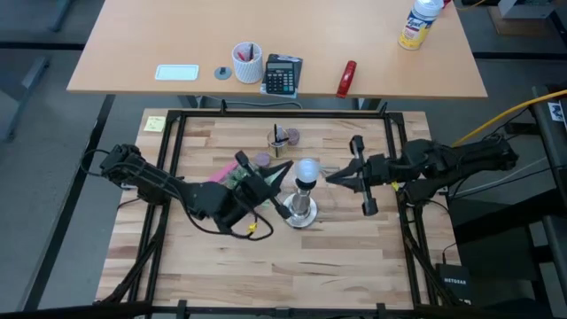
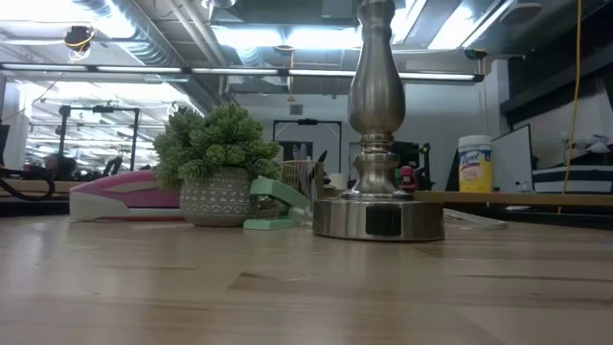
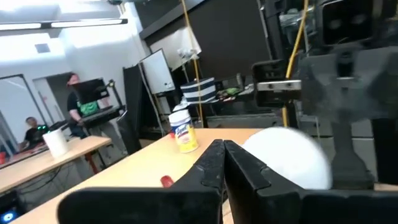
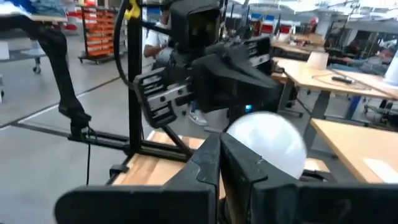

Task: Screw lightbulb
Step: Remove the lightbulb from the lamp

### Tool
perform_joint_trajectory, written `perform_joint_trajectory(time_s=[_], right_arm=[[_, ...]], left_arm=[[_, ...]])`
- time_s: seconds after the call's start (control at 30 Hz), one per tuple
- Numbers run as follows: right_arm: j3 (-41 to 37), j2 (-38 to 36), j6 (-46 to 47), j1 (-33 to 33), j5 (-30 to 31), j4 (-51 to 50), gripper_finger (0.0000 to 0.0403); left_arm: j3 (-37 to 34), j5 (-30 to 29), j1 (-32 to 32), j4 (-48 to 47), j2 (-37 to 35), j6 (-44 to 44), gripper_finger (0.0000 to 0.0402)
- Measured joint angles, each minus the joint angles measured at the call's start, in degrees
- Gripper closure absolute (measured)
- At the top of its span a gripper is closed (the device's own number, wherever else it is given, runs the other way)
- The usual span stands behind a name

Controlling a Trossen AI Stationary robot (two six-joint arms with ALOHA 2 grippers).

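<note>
frosted white, the lightbulb (image 1: 306, 168) already sits atop the stand (image 1: 301, 209). my left gripper (image 1: 282, 168) and right gripper (image 1: 330, 176) flank it, fingers pressed together, holding nothing. whether it's fully threaded, i can't tell.

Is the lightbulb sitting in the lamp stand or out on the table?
In: the lightbulb sits upright atop the stand, between both shut grippers; how far screwed, cannot tell.
</note>
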Motion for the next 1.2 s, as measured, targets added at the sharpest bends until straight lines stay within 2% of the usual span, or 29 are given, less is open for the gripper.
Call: perform_joint_trajectory(time_s=[0.33,0.6,0.83,1.2], right_arm=[[0.0,2.62,0.05,-0.02,4.68,0.09,0.0386],[0.0,2.62,0.05,0.0,6.31,0.08,0.0386],[0.0,2.62,0.05,0.02,6.82,0.07,0.0386],[0.0,2.64,0.01,-0.13,12.16,0.1,0.0386]], left_arm=[[0.0,0.34,1.6,-7.13,0.0,-7.6,0.04],[0.0,3.98,1.54,-9.28,-0.02,-11.73,0.04],[0.0,4.15,0.89,-9.68,-0.04,-12.22,0.04],[-0.02,6.14,-1.26,-10.13,0.11,-12.41,0.04]])
